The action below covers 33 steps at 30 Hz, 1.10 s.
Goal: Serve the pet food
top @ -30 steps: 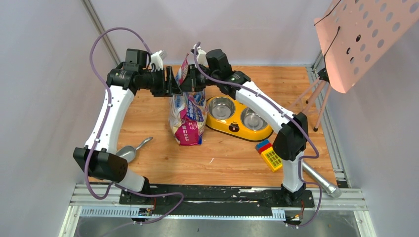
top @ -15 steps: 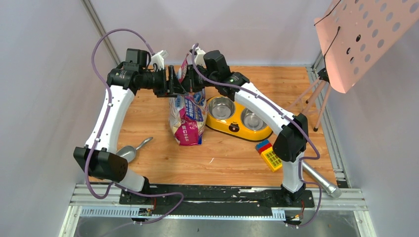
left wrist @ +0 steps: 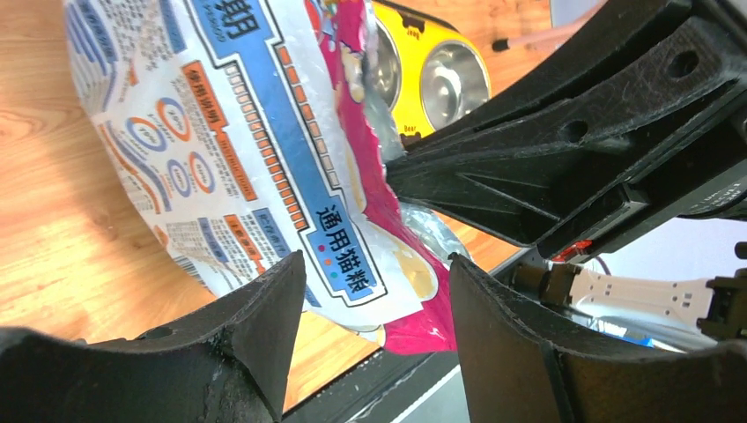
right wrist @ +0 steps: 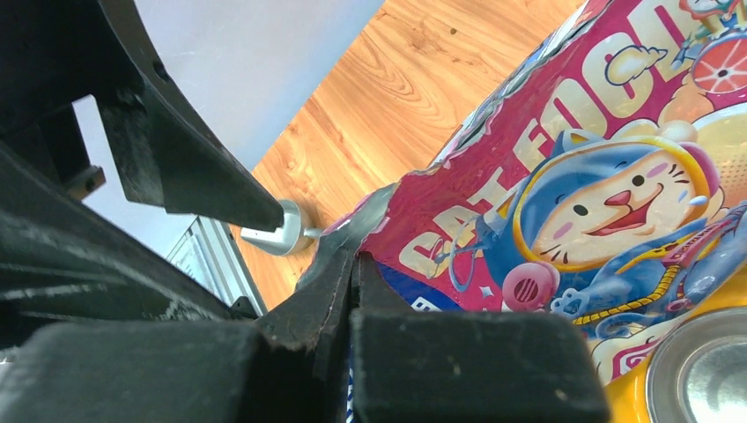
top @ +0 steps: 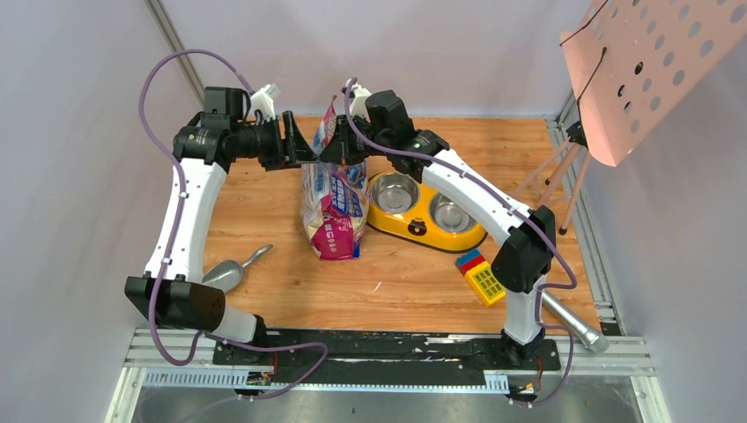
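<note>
Pet food bag (top: 333,203), glossy blue-and-magenta, top pinched in right fingers (right wrist: 476,370); left fingers (left wrist: 251,330) spread, empty.

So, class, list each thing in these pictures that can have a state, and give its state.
cat food bag: upright, top edge pinched.
right tool: shut on the cat food bag's top edge.
left tool: open, holding nothing.
feeder: both bowls empty.
scoop: lying flat, untouched.
</note>
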Tool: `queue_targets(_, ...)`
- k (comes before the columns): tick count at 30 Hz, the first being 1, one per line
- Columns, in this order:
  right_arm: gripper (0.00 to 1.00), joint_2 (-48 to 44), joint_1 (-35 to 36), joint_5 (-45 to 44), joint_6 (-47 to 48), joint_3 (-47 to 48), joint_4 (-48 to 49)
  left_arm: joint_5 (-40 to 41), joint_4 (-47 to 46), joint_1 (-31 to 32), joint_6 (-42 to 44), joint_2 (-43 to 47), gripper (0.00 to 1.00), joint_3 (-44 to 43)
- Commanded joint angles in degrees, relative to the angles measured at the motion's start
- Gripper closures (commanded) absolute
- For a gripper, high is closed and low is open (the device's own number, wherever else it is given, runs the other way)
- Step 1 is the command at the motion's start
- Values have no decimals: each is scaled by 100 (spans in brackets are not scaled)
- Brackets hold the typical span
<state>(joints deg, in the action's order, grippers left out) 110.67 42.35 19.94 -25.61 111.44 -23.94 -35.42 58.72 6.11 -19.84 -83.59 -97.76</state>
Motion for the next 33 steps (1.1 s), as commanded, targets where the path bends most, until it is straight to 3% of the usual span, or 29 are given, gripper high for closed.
queue_targets(1, 100, -266, -60, -402, 209, -45, 125, -54, -295, -136, -231, 197, 32, -3)
queue_targets(10, 100, -278, -2, -465, 324, -57, 127, -557, -821, -141, -609, -361, 35, -48)
queue_targets(14, 100, -307, 49, -501, 410, -78, 127, -352, -822, -140, -613, -567, 38, -152)
queue_targets(26, 100, -362, 81, -608, 493, -124, 137, -344, -833, -180, -679, -710, 59, 111)
queue_targets(30, 100, -349, 146, -980, 599, -32, 93, -260, -639, -109, -528, -776, 54, -55)
queue_targets(33, 100, -314, 341, -1642, 763, 113, -29, 284, -270, 122, -197, -798, 51, -264)
